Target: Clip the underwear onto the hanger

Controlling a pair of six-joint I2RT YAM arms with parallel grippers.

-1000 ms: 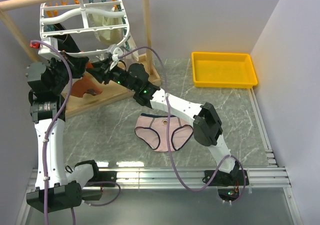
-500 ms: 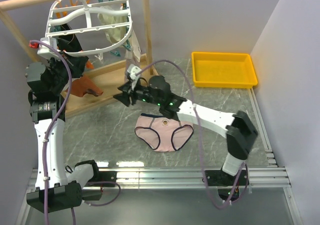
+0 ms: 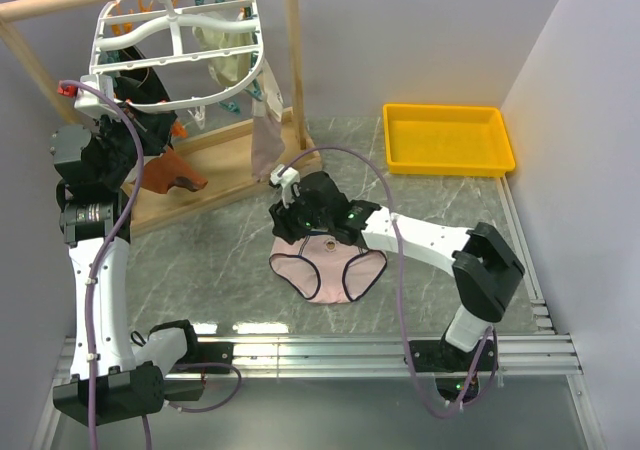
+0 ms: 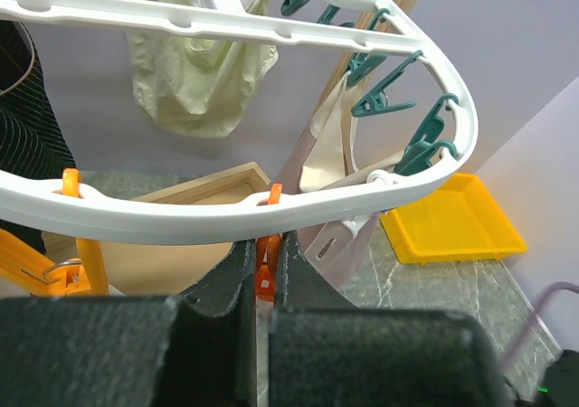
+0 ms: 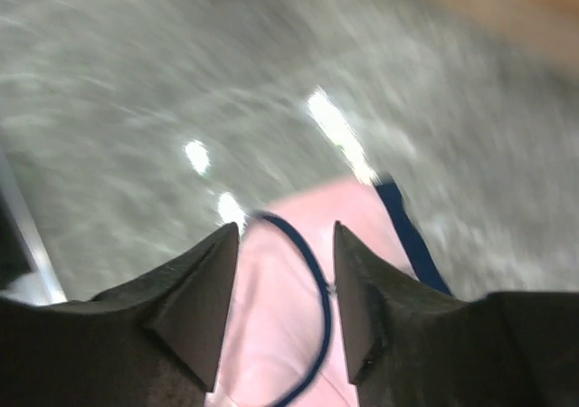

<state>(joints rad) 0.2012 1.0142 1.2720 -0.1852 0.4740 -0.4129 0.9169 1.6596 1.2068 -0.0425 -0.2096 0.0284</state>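
The pale pink underwear (image 3: 330,265) with navy trim lies flat on the marble table; it also shows in the right wrist view (image 5: 289,326). My right gripper (image 3: 287,220) is open just above its upper left corner, jaws apart over the pink fabric (image 5: 285,244). The white oval hanger (image 3: 180,45) hangs from the wooden rod at the back left, and its rim shows in the left wrist view (image 4: 271,210). My left gripper (image 4: 262,258) is shut on an orange clothespin (image 4: 265,276) hanging under the hanger's rim.
A yellow tray (image 3: 448,140) stands at the back right. A wooden rod frame (image 3: 292,60) with a wooden base holds the hanger. Cream garments (image 3: 225,50) and a beige one (image 3: 265,135) hang from the hanger, a black garment (image 3: 135,90) at its left.
My right arm has swung from up by the hanger down to the underwear on the table. The beige garment now hangs free from the hanger. The left arm has not moved.
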